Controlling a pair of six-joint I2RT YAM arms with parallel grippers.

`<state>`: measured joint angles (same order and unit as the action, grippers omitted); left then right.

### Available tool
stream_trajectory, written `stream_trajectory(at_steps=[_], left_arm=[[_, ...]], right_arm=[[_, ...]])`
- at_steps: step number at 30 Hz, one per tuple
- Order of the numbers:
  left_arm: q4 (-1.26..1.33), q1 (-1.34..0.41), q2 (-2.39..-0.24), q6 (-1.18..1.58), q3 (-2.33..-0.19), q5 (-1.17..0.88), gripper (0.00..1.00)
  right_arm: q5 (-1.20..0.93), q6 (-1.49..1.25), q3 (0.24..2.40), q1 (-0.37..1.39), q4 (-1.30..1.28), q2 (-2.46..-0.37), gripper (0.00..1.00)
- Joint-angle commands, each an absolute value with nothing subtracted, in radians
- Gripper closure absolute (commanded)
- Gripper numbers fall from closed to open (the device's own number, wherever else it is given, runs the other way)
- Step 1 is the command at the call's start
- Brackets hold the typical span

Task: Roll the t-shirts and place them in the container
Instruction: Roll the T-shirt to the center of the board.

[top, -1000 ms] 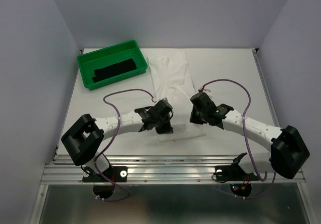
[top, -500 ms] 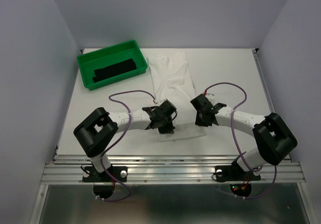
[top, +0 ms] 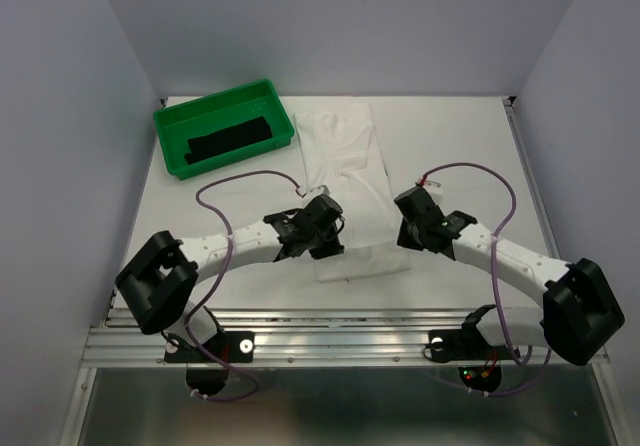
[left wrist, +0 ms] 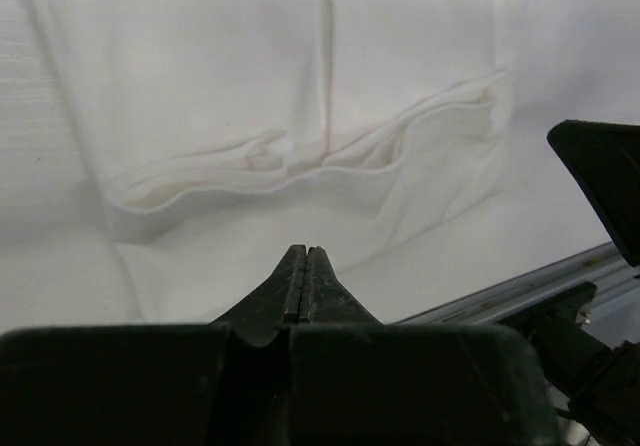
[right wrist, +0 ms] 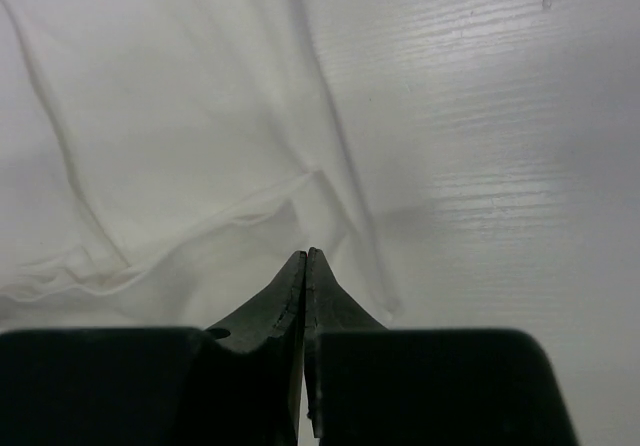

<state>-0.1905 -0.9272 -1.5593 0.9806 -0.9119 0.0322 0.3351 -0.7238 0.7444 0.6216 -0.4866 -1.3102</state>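
A white t-shirt (top: pixel 345 156) lies folded into a long narrow strip down the middle of the table, its near end at about the arms' reach. My left gripper (top: pixel 328 248) is shut and empty over the strip's near left edge. In the left wrist view my left gripper (left wrist: pixel 305 253) points at a wrinkled fold of the shirt (left wrist: pixel 300 161). My right gripper (top: pixel 406 234) is shut and empty at the strip's near right edge. In the right wrist view my right gripper (right wrist: pixel 306 255) sits over the shirt's edge (right wrist: pixel 180 116).
A green tray (top: pixel 170 126) holding a black cloth (top: pixel 230 139) stands at the back left. The table's metal front rail (top: pixel 330 336) runs along the near edge and shows in the left wrist view (left wrist: pixel 520 291). Bare table (right wrist: pixel 500 166) lies right of the shirt.
Both arms changed pose while the grippers stayed at the shirt's near end. The right gripper shifted slightly right and back. Both stay shut.
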Motion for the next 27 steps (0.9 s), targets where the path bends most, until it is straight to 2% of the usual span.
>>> stream_trajectory(at_steps=[1, 4, 7, 9, 10, 11, 13, 14, 19, 27], left_arm=[[-0.212, -0.922, -1.378, 0.988, -0.856, 0.092, 1.00], [-0.216, -0.920, -1.312, 1.031, -0.778, 0.081, 0.98], [-0.210, -0.920, -1.261, 1.084, -0.697, 0.060, 0.83], [-0.201, -0.920, -1.233, 1.112, -0.640, 0.055, 0.75], [-0.196, -0.920, -1.204, 1.138, -0.621, 0.054, 0.59], [-0.192, -0.920, -1.192, 1.147, -0.606, 0.055, 0.52], [-0.180, -0.920, -1.166, 1.170, -0.566, 0.052, 0.37], [-0.176, -0.920, -1.161, 1.178, -0.557, 0.051, 0.34], [-0.143, -0.920, -1.181, 1.204, -0.512, 0.038, 0.35], [-0.075, -0.922, -1.212, 1.239, -0.451, 0.029, 0.46]], right_arm=[[0.347, -0.698, 0.764, 0.595, -0.532, -1.210, 0.95], [0.264, -0.704, 0.720, 0.560, -0.531, -1.175, 0.92], [0.192, -0.726, 0.663, 0.520, -0.525, -1.143, 0.86], [0.135, -0.742, 0.634, 0.486, -0.517, -1.105, 0.71], [0.118, -0.747, 0.620, 0.477, -0.508, -1.091, 0.64], [0.100, -0.759, 0.594, 0.466, -0.503, -1.079, 0.51], [0.058, -0.775, 0.568, 0.448, -0.486, -1.045, 0.44], [0.045, -0.793, 0.537, 0.433, -0.477, -1.036, 0.42], [-0.014, -0.856, 0.448, 0.411, -0.401, -1.002, 0.42], [-0.035, -0.916, 0.365, 0.411, -0.327, -0.986, 0.44]])
